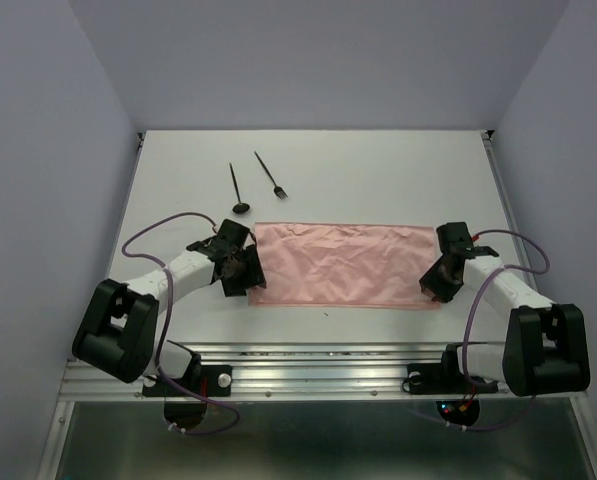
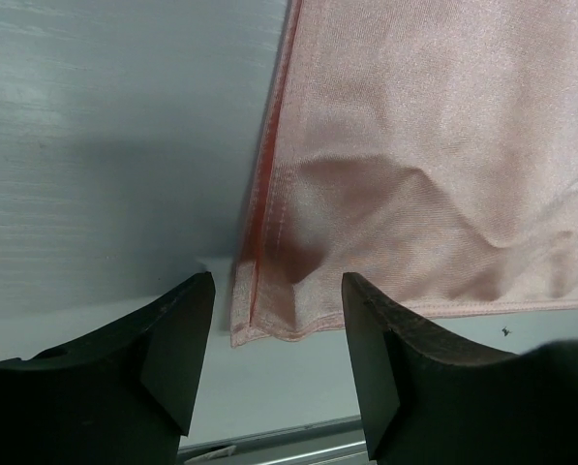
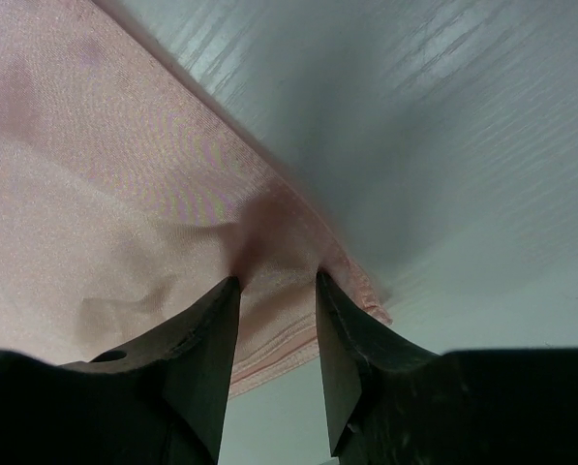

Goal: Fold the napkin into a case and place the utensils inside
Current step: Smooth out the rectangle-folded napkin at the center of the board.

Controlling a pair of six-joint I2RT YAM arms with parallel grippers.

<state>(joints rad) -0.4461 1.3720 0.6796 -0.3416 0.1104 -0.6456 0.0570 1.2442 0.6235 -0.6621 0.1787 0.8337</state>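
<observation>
At the napkin's [image 1: 343, 265] near left corner the left claw [image 2: 277, 310] is standing wide open, its jaws straddling the hemmed corner without gripping it. At the near right corner the right claw [image 3: 277, 291] is sitting about half closed, its fingers still apart over the cloth at the edge. The napkin is lying flat as a long, seemingly layered strip in the middle of the worktop [image 1: 378, 170], creased and not yet looking like a case.

The likely trouble is an uneven hold. If the left claw is closing short of the hem, or catching only the top layer, that side is going to slip while the right side is lifting, dragging the strip askew. The right claw is not yet gripping either, so a quick pull may be leaving the cloth behind.

Just beyond the napkin's far left corner the spoon [image 1: 237, 190] and fork [image 1: 270, 175] are waiting, apart from both claws. The worktop is showing matt white, faintly streaked. Plain pale lavender walls [image 1: 318, 60] are enclosing it on three sides.
</observation>
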